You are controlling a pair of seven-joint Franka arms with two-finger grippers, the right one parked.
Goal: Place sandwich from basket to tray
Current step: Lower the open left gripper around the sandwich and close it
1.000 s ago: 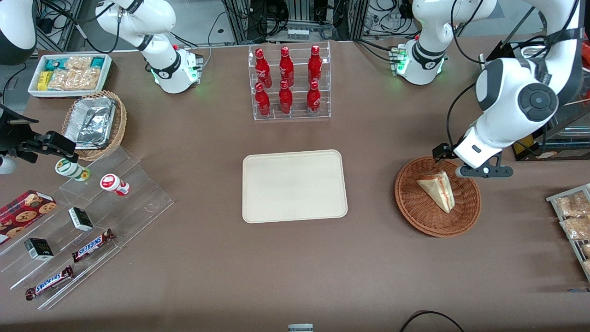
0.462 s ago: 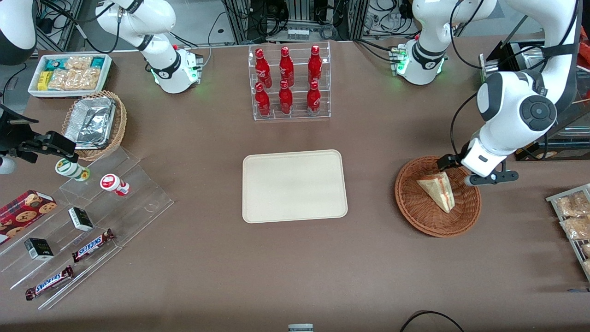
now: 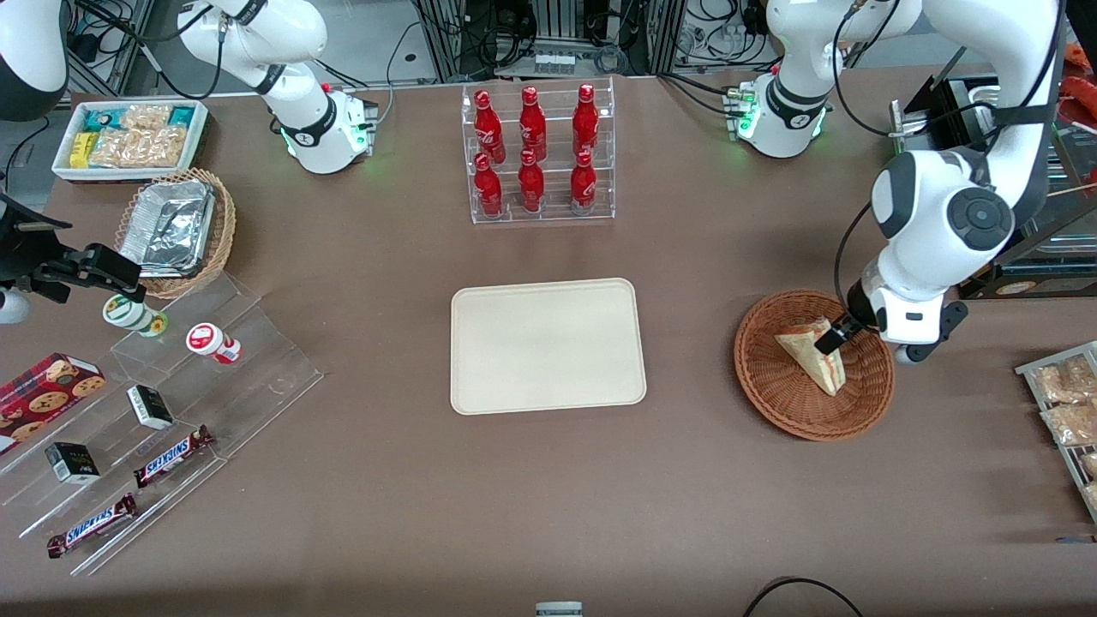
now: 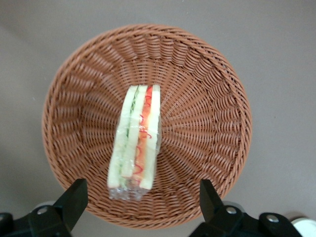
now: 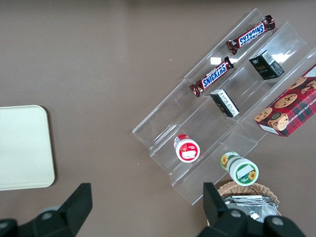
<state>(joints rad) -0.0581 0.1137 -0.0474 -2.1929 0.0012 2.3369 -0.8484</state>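
The sandwich (image 3: pixel 807 353), a wrapped wedge of pale bread with red and green filling, lies in the round reddish-brown basket (image 3: pixel 771 403) toward the working arm's end of the table. My gripper (image 3: pixel 861 343) hangs well above the basket, open, its dark fingers not yet down by the sandwich. In the left wrist view the sandwich (image 4: pixel 136 143) stands on edge in the basket (image 4: pixel 197 98), and the gripper (image 4: pixel 141 197) is spread wide above its wrapped end without touching it. The beige tray (image 3: pixel 548 345) sits bare at the table's middle.
A clear rack of red bottles (image 3: pixel 536 154) stands farther from the camera than the tray. A tan basket with foil containers (image 3: pixel 176 227), a white snack bin (image 3: pixel 128 137) and acrylic steps (image 3: pixel 154 411) lie toward the parked arm's end. Snack packets (image 3: pixel 1063 403) sit beside the basket.
My gripper has come down and nearer the camera, turning at the wrist, from the basket's rim to over the sandwich. The sandwich has not moved.
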